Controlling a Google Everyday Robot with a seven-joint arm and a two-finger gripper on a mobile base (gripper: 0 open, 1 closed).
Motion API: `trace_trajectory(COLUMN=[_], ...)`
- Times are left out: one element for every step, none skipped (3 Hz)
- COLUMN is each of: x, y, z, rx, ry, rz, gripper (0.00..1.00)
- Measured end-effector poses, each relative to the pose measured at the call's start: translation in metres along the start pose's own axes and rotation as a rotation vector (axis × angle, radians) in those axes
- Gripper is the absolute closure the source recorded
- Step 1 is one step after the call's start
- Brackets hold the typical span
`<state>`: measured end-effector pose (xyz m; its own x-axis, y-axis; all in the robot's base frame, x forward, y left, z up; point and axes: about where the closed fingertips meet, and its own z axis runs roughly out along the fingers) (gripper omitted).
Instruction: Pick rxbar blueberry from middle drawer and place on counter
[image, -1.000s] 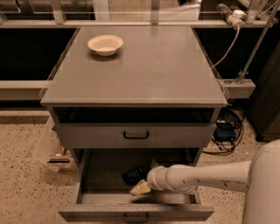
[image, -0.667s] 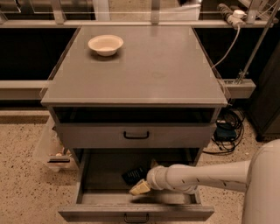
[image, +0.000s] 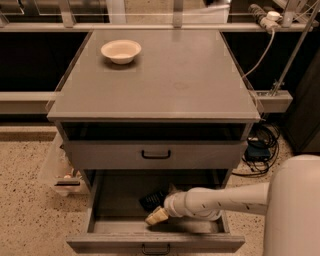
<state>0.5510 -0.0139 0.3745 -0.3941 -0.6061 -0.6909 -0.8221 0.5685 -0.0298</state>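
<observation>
In the camera view, a drawer (image: 114, 201) is standing pulled open at the bottom of the grey cabinet, so the opening part of the job is looking done. The rxbar blueberry (image: 151, 200) is lying inside it. It is a small dark bar, sitting a bit crooked near the middle of the drawer floor. The robot's white arm (image: 227, 200) is reaching into the drawer from the right. The tool (image: 156, 216) at its end is sitting low in the drawer, just in front of the bar and right beside it, maybe touching it. The tool is wide open and not holding the bar. The bar is looking like it is resting on the drawer floor and not being lifted, so the grab is probably not finished. The other drawer front (image: 156, 154) above is sitting shut. The table (image: 170, 82), the big flat grey top of the cabinet, is carrying a cream bowl (image: 121, 51) near its back left corner, and the bar is not up there yet. So most of the job is waiting: getting a good hold on the bar, lifting it out of the drawer, bringing it up, and putting it down on the table.
</observation>
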Motion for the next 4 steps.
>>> trace_trajectory(x=[0.004,0.007,0.004,0.004], y=[0.005,0.010,0.009,0.009], z=[0.028,0.048,0.044,0.044], rx=[-0.039,-0.057,-0.057,-0.057], ry=[0.006,0.013,0.013,0.013], rz=[-0.004,-0.008,-0.008,-0.008], gripper=[0.00,0.12,0.31,0.55])
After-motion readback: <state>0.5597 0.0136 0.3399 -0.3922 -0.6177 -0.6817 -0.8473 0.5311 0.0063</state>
